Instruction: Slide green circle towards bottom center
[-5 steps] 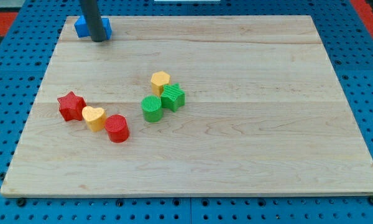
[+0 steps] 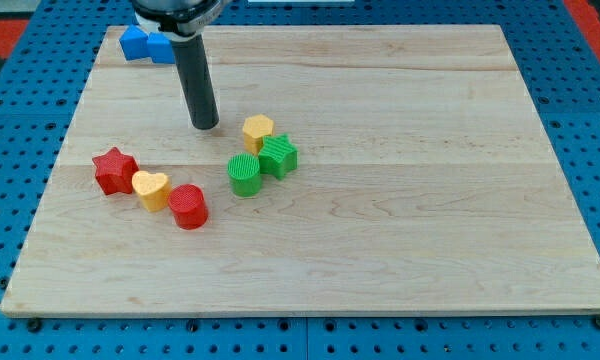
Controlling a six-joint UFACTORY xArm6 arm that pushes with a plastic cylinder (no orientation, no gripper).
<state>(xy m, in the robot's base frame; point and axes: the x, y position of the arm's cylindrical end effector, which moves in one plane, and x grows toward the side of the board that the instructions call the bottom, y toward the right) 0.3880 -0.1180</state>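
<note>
The green circle lies near the middle of the wooden board, touching the green star-like block at its upper right. A yellow hexagon sits just above those two. My tip rests on the board up and to the left of the green circle, a short gap away, and left of the yellow hexagon.
A red star, a yellow heart and a red cylinder form a row at the view's left. Blue blocks sit at the board's top left corner, partly behind the rod.
My tip has moved from the top left corner by the blue blocks down and to the right, towards the green and yellow cluster. No block has moved.
</note>
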